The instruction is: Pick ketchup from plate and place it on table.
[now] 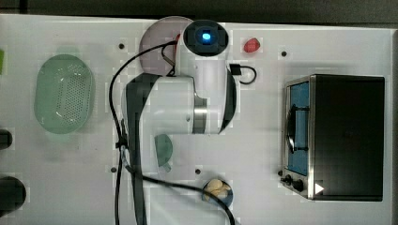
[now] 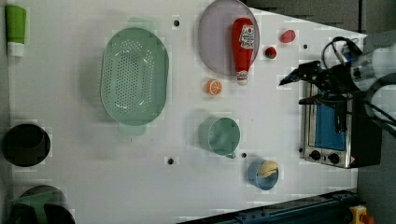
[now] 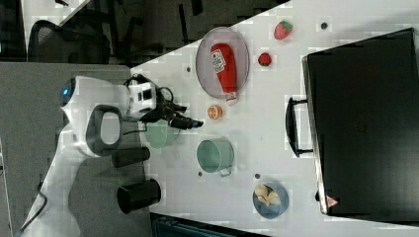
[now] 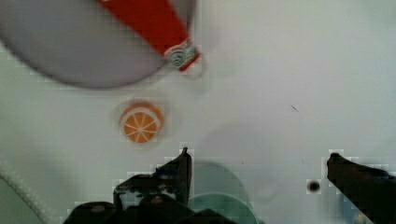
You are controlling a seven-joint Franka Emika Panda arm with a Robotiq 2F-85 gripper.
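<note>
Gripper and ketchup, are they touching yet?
Apart. In the wrist view the open gripper has bare table between it and the ketchup on the plate.

Dark office chair [image 3: 59, 42], grey floor [image 3: 29, 98]

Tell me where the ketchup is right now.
In the left view the ketchup lies on the plate's right side, its cap past the rim, just right of the orange slice.
</note>
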